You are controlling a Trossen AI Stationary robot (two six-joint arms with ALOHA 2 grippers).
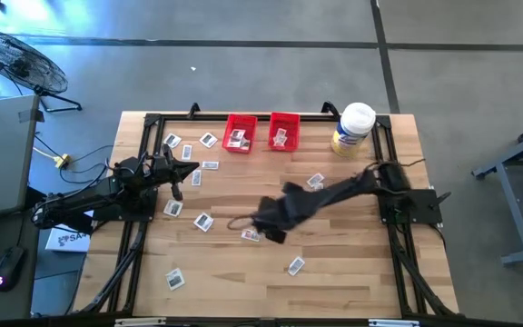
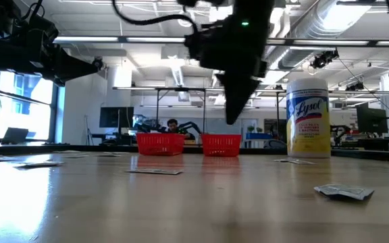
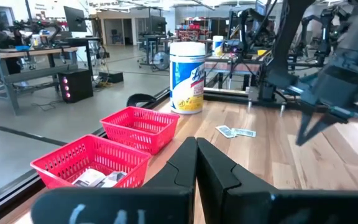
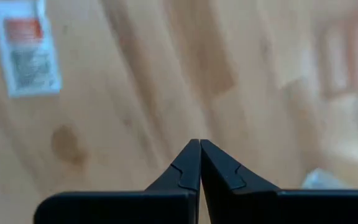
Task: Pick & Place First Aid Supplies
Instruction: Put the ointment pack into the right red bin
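Lying nearest the front edge of the wooden table (image 1: 334, 291) are two packets (image 1: 295, 266), well apart. Farther in, the right gripper (image 1: 263, 234) hangs over mid-table, its fingers (image 4: 199, 163) pressed together with nothing visible between them; one packet (image 4: 25, 55) lies on the bare wood ahead of its tips, apart from them. At the left side the left gripper (image 1: 178, 186) waits, fingers (image 3: 194, 163) closed and empty, with more packets scattered around it. At the far edge stand two red bins (image 1: 240, 133), each with packets inside, and beside them a white-lidded jar (image 1: 353, 129).
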